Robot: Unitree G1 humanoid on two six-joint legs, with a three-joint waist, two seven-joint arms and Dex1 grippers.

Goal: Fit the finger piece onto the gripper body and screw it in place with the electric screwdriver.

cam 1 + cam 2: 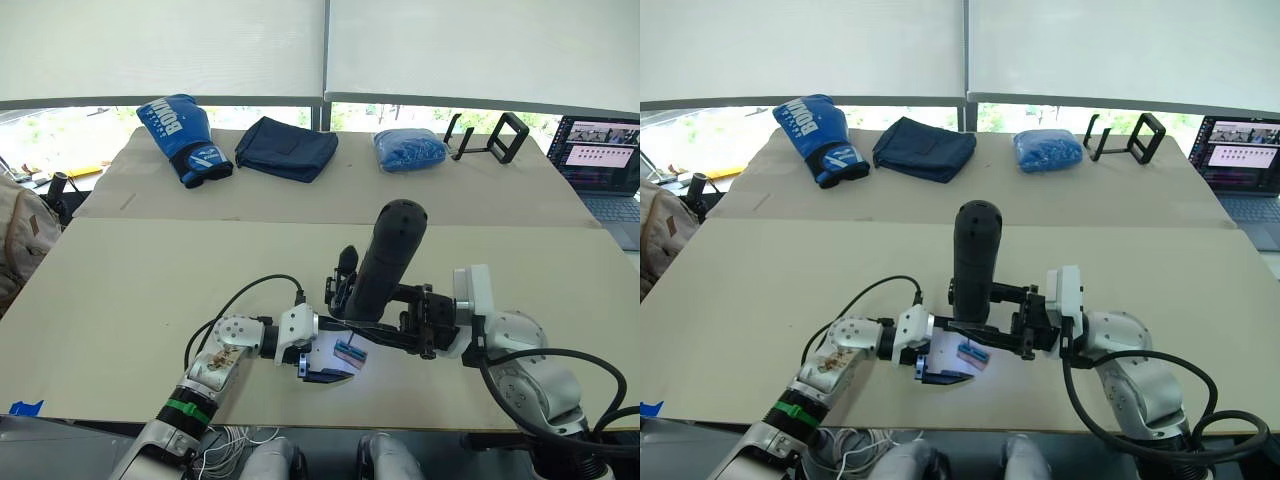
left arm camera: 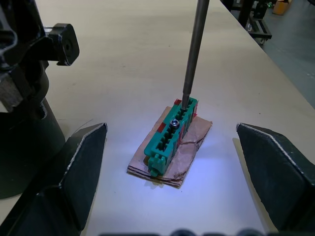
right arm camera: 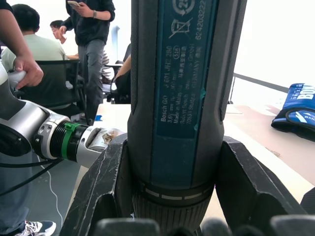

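My right gripper (image 3: pixel 172 162) is shut on the electric screwdriver (image 1: pixel 390 255), holding the thick dark cylinder upright near the table's front edge. Its thin metal bit (image 2: pixel 194 54) points down onto a small green-and-brown block (image 2: pixel 172 132) that carries a screw. My left gripper (image 2: pixel 171 129) is open, with one black finger on each side of that block and touching nothing. The gripper body (image 1: pixel 343 272) stands just behind the screwdriver, partly hidden by it. It is also close beside my left gripper (image 1: pixel 325 365) as a black mass (image 2: pixel 22 108). The finger piece is out of view.
Along the far table lie a blue boxing glove (image 1: pixel 185 138), a folded dark blue cloth (image 1: pixel 287 148) and a blue bundle (image 1: pixel 409 149). A black frame-shaped stand (image 1: pixel 490 137) and a laptop (image 1: pixel 605 165) sit far right. People (image 3: pixel 88 29) are beyond the table.
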